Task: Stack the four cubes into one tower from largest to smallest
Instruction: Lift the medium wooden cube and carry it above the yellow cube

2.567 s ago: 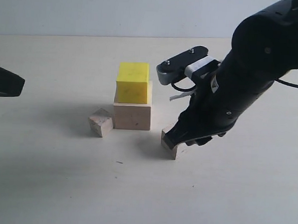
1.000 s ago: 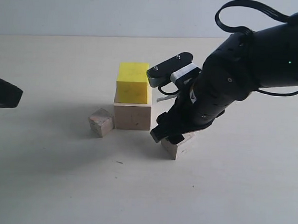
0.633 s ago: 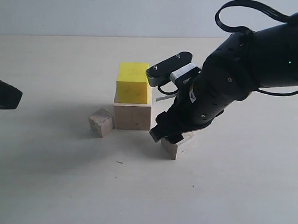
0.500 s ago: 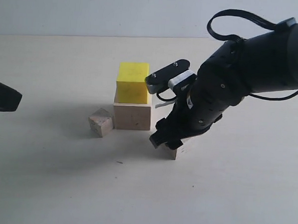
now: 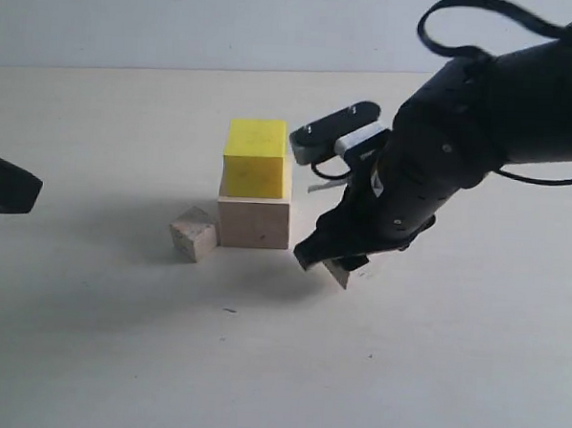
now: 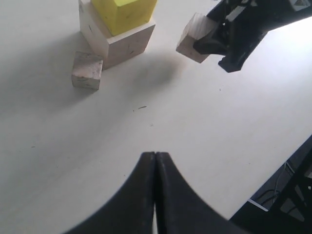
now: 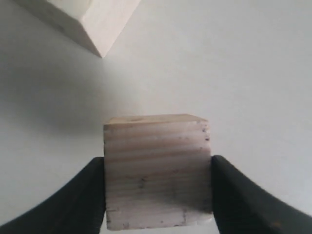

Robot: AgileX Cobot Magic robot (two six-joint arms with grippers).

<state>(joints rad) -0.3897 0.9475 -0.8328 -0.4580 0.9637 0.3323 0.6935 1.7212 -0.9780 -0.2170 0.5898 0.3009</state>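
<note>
The medium wood cube (image 7: 157, 170) is clamped between the jaws of the right gripper (image 7: 157, 204), a black finger (image 7: 80, 200) pressed flat against each side. Its exposed face is pale bare wood with fine parallel grain lines and a few dark specks near the edges. In the exterior view it hangs tilted, one corner lowest, and seems just clear of the pale surface (image 5: 116, 339), to the right of the stack.

The stack has two tiers: a bright yellow cube (image 5: 254, 158) sits on the large pale wood cube (image 5: 254, 222). The small wood cube (image 5: 194, 234) rests on the surface just beside the large cube's left side, turned at an angle.

The left gripper (image 6: 155, 158) hovers well apart from the cubes, its jaws pressed together on nothing.
</note>
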